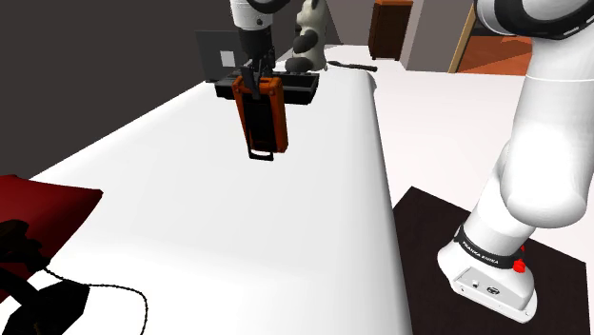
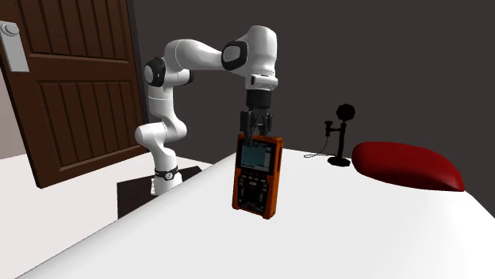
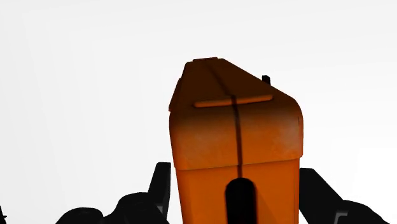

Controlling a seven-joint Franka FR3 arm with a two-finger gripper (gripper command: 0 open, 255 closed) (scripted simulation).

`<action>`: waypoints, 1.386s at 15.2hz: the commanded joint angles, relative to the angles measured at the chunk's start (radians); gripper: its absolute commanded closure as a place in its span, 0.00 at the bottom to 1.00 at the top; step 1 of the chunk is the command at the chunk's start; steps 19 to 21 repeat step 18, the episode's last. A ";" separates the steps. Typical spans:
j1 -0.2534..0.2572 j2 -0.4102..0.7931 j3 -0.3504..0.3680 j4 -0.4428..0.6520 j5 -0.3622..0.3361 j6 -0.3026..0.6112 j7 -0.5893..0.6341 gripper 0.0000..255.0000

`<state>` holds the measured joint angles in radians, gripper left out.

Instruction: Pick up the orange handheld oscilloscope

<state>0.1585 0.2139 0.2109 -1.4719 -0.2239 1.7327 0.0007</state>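
Second exterior view gives me the clearest read: my gripper (image 2: 257,133) is clamped on the top end of the orange oscilloscope (image 2: 257,176); it hangs upright, apparently clear of the white table (image 2: 357,238); the red cushion (image 2: 404,165) lies well apart; I judge the pick essentially done, with only a steady hold left.

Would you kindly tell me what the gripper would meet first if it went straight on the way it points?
The gripper points down, clasping the orange oscilloscope; the oscilloscope's lower end would likely reach the white table first, though the gap is hard to judge.
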 commanded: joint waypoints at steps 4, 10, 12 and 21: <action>0.003 0.009 0.001 0.049 -0.001 -0.041 -0.005 1.00; 0.011 0.032 0.002 0.162 -0.005 -0.131 -0.018 1.00; 0.014 0.043 0.003 0.205 -0.007 -0.163 -0.022 1.00; 0.024 0.072 0.003 0.304 -0.014 -0.233 -0.031 1.00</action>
